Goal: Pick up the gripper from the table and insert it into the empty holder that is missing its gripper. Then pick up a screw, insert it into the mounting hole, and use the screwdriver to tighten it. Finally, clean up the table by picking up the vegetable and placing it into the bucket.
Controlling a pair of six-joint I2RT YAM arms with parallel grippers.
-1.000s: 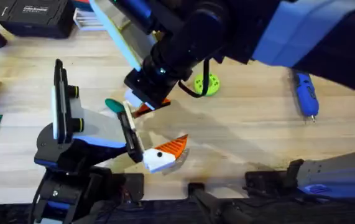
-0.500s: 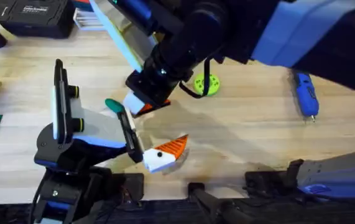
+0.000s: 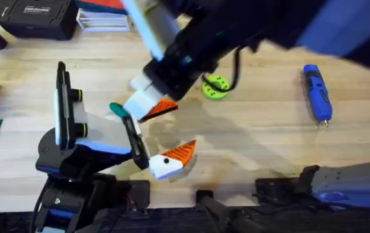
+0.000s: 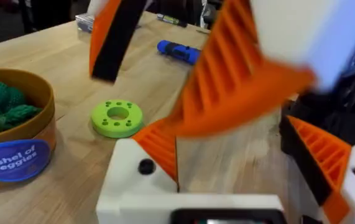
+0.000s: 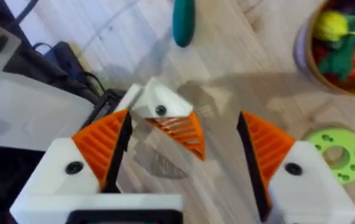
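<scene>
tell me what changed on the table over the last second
The right arm swung: its pincer at the middle of the table shifted slightly right and turned, the orange wedge now sticking out further. Nothing was picked up or let go. The left arm's pincer, the green disc, the blue screwdriver and the green pod stayed put.

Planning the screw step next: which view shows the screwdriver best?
Overhead: the whole blue screwdriver lies on the table, tip visible. The left wrist view catches part of its body behind orange fingers.
</scene>
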